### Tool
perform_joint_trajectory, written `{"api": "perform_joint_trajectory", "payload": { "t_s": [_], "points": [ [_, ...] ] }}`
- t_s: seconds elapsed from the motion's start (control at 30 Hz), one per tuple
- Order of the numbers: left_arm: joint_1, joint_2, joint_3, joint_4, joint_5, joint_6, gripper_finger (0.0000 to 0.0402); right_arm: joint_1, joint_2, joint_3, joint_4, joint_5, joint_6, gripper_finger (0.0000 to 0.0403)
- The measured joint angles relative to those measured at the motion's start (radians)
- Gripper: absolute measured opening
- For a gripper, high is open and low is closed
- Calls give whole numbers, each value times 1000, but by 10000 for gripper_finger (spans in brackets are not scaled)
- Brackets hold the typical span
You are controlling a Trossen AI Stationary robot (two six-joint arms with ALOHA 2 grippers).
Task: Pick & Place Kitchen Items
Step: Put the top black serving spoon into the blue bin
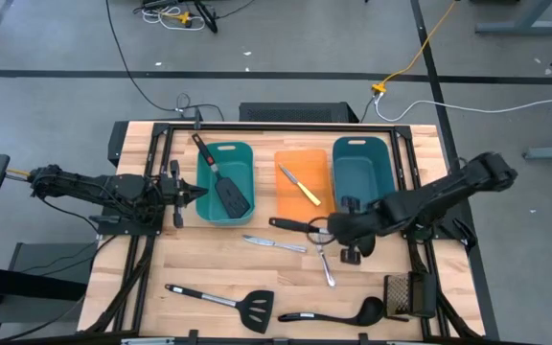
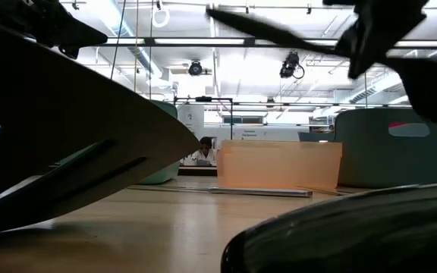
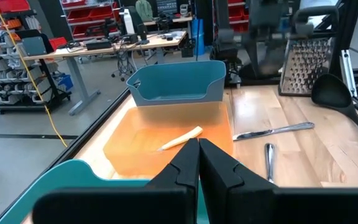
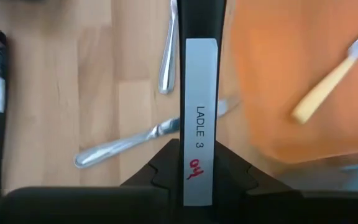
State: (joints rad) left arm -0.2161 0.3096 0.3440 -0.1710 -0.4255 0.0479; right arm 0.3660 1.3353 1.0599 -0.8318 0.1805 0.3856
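Note:
My right gripper (image 1: 333, 228) is shut on a black ladle (image 1: 295, 225) in front of the orange bin (image 1: 305, 182). The ladle also shows in the right wrist view (image 4: 197, 74), labelled "LADLE 3". My left gripper (image 1: 195, 192) is shut and empty at the left teal bin's (image 1: 226, 180) left rim. A black slotted spatula (image 1: 226, 187) lies in that bin. A yellow-handled knife (image 1: 301, 185) lies in the orange bin. On the table lie two silver utensils (image 1: 274, 243) (image 1: 326, 268), a black spatula (image 1: 230, 302) and a second ladle (image 1: 341, 312). My right gripper pinches the ladle's handle at its white label (image 4: 197, 134) between its two fingers. The fingers point mostly down at the table and cross the handle, whose thin end (image 1: 274, 222) sticks out beyond them. The ladle is lifted clear of the table (image 2: 271, 30); its bowl shows partly past the gripper.
A second teal bin (image 1: 362, 165) stands right of the orange one. A dark mesh grater (image 1: 408, 295) stands near the front right corner. Bare wood lies at the front left of the table (image 1: 137, 287).

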Motion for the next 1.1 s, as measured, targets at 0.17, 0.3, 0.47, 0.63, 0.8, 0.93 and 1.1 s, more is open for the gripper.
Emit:
{"api": "perform_joint_trajectory", "payload": {
  "t_s": [0.17, 0.3, 0.47, 0.63, 0.8, 0.93, 1.1],
  "points": [
    [0, 0, 0, 0, 0, 0, 16, 0, -144, 0, 39, 7, -85, 68],
    [0, 0, 0, 0, 0, 0, 16, 0, -269, 0, 59, 36, -142, 68],
    [0, 0, 0, 0, 0, 0, 16, 1, -442, -23, 99, 98, -203, 68],
    [0, 0, 0, -1, 0, 0, 16, 0, -619, -129, 167, 149, -211, 68],
    [0, 0, 0, -7, 0, 1, 16, 1, -825, -306, 290, 180, -178, 68],
    [0, 0, 0, -14, -1, 8, 16, 1, -975, -455, 421, 220, -164, 68],
    [0, 0, 0, -30, -4, 9, 16, 1, -1110, -614, 587, 259, -162, 68]
  ]
}}
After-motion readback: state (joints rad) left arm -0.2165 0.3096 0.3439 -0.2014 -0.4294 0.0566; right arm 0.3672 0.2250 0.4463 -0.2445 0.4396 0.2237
